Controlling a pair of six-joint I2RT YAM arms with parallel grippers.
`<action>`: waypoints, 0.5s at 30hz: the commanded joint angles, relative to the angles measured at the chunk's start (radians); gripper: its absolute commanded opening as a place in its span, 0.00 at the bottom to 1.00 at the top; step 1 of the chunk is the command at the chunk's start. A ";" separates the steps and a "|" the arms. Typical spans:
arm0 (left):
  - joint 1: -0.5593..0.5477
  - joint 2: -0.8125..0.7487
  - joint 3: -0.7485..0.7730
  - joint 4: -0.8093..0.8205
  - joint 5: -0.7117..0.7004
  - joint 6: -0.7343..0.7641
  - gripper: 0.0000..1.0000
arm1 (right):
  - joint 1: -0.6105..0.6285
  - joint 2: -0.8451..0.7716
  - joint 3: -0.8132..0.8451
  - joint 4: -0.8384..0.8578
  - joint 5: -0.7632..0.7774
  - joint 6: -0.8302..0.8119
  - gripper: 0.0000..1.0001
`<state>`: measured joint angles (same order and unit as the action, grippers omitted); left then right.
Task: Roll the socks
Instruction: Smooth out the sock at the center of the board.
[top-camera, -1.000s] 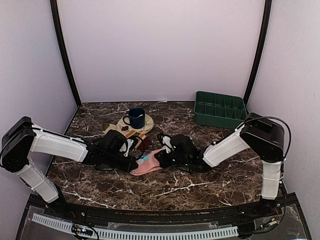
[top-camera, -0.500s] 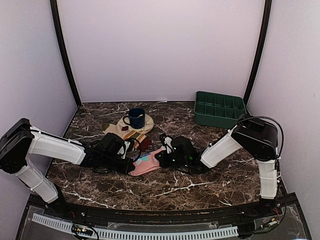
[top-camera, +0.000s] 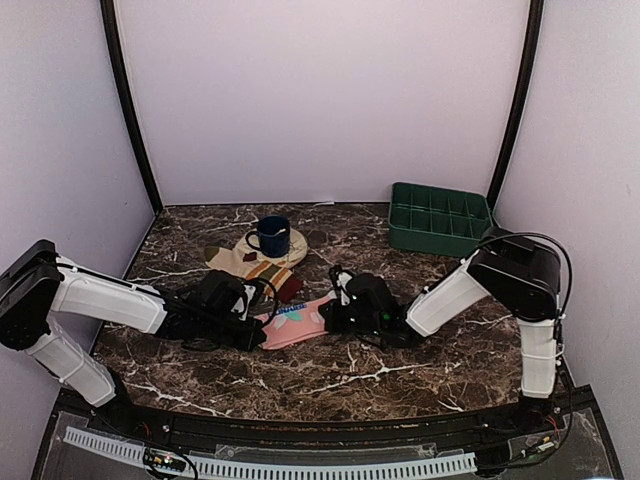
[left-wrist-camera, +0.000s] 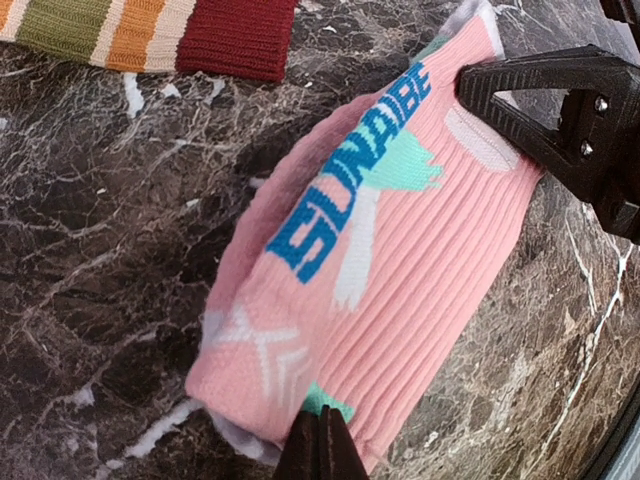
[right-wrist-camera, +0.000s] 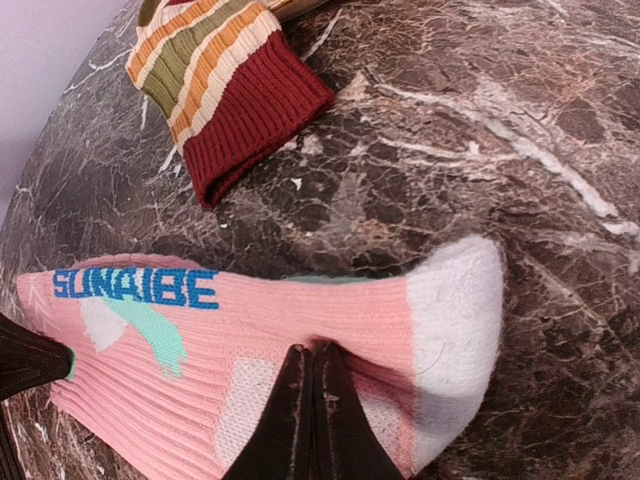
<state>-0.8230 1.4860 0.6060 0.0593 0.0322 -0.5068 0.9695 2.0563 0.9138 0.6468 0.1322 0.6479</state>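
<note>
Pink sock (top-camera: 295, 322) with blue lettering lies flat near the middle of the marble table (top-camera: 400, 380), stretched between the two arms. Its long axis runs left to right, angling slightly away toward the right. The left gripper (left-wrist-camera: 318, 445) has its fingers pressed together on the sock's left end. The right gripper (right-wrist-camera: 312, 410) pinches the white toe end on the right. Each arm sits at its own end, so a roll would likely travel along that axis. A striped sock (top-camera: 270, 272) lies just behind, not touching.
</note>
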 joint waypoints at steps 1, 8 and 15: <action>-0.001 -0.017 -0.022 -0.067 -0.033 0.003 0.00 | -0.026 -0.033 -0.027 -0.162 0.125 -0.023 0.03; -0.001 0.006 0.006 -0.075 -0.046 0.032 0.00 | -0.026 -0.133 -0.066 -0.189 0.128 -0.043 0.11; -0.001 0.005 0.041 -0.095 -0.056 0.053 0.00 | -0.024 -0.236 -0.100 -0.188 0.074 -0.028 0.28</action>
<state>-0.8230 1.5017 0.6144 0.0006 -0.0036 -0.4793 0.9489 1.8801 0.8314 0.4633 0.2245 0.6136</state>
